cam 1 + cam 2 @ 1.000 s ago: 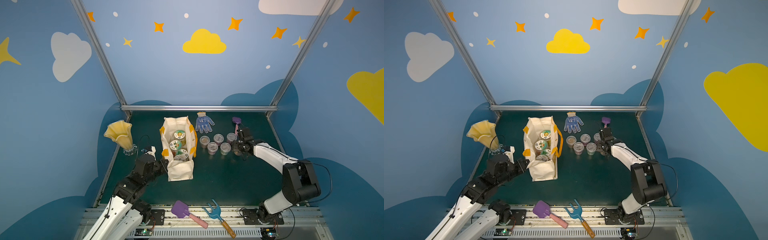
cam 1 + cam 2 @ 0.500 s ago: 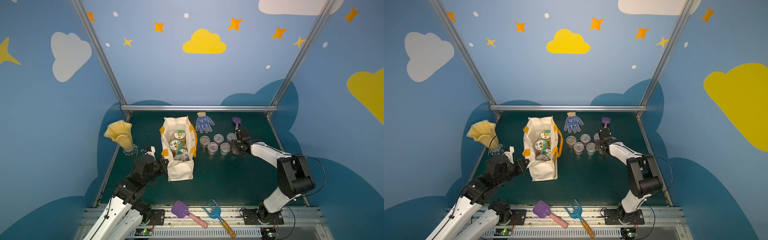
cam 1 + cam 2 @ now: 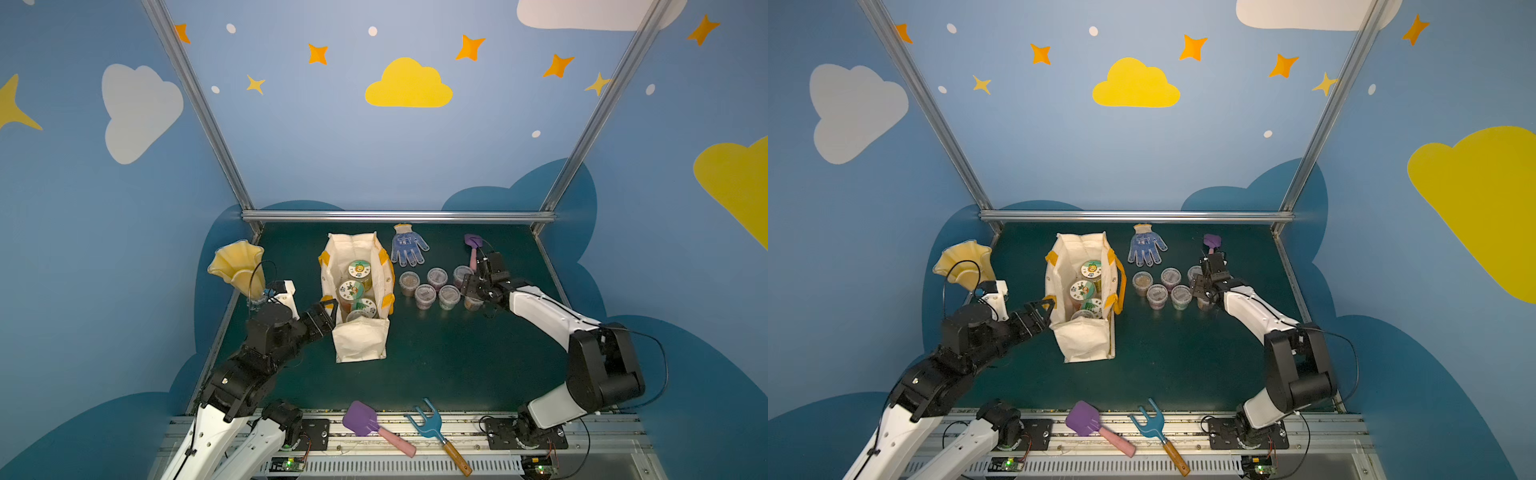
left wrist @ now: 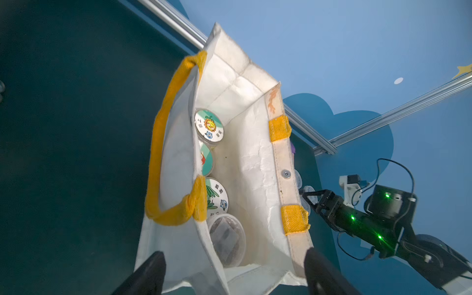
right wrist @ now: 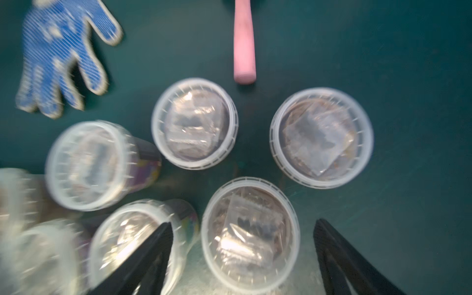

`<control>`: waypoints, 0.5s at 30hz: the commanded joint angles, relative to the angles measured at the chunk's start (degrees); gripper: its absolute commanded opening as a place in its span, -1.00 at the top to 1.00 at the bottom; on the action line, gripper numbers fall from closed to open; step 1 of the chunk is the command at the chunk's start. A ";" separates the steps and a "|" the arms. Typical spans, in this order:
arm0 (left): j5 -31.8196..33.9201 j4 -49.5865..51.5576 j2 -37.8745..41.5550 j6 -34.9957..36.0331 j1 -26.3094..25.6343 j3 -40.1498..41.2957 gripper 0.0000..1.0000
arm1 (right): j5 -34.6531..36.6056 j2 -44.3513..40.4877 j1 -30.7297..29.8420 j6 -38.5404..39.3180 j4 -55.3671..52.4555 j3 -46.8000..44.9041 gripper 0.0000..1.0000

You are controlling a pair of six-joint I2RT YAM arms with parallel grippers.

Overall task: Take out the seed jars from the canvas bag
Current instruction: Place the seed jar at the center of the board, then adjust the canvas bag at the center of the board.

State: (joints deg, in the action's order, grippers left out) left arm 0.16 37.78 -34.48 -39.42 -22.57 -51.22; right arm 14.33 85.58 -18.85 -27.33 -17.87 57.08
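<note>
The cream-white boxy canvas bag with orange-yellow handles (image 3: pixel 360 345) stands upright on the dark green desk (image 3: pixel 436 365) with its mouth facing up. Its long axis runs from the desk's front edge toward the back wall. Inside the bag, a row of three large clear jars with white-green pictured lids (image 3: pixel 351 289) stands upright with lids up, parallel to the bag's long axis and close to its left-arm wall. One small clear lidded plastic cup (image 4: pixel 226 236) sits at the bag's front end, in line with that row. The left pincer (image 4: pixel 233 251) is at the bag's front left corner, pointing at the bag. Its fingers are spread wide and the bag's front end lies between them in the left wrist view; contact with the canvas cannot be determined. On the bag's right-arm side, apart from it, a cluster of small clear lidded plastic cups of brown or purple seeds (image 3: pixel 424 295) stands upright. The right pincer (image 5: pixel 242 223) is over the part of that cluster away from the bag, fingers spread, with one upright cup (image 5: pixel 250 235) between them and a visible gap at one finger. A blue dotted knit glove (image 3: pixel 406 249) lies flat just behind the bag's right rear corner. A yellow ruffled vase (image 3: pixel 239 266) stands on the bag's left-arm side.
</note>
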 commanded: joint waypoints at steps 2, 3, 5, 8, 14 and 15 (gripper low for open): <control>-5.48 2.67 -6.27 -0.65 7.33 -4.75 -0.76 | -1.59 -6.37 0.13 -2.29 -2.39 -0.95 -0.69; -9.20 1.93 -8.08 -0.91 10.16 -5.15 -0.75 | -2.24 -7.61 0.11 -2.35 -2.43 -1.16 -0.68; -16.47 -0.52 -11.11 -1.52 15.96 -5.20 -0.75 | -3.50 -9.93 0.02 -2.25 -2.41 -1.61 -0.69; -20.12 -3.38 -15.47 -0.66 20.59 -5.44 -0.71 | -3.88 -12.66 0.02 -1.87 -3.24 -1.53 -0.69; -21.80 -6.85 -22.47 2.14 21.37 -5.14 -0.41 | -2.89 -16.03 0.13 -0.86 -3.59 -2.78 -0.68; -22.42 -7.83 -23.26 1.92 21.28 -4.78 -0.37 | -2.92 -16.22 0.21 -0.81 -3.44 -3.08 -0.68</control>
State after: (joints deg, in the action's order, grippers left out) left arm -19.05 33.30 -56.84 -39.05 -1.45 -56.23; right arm 11.35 70.35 -18.85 -28.51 -19.90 55.18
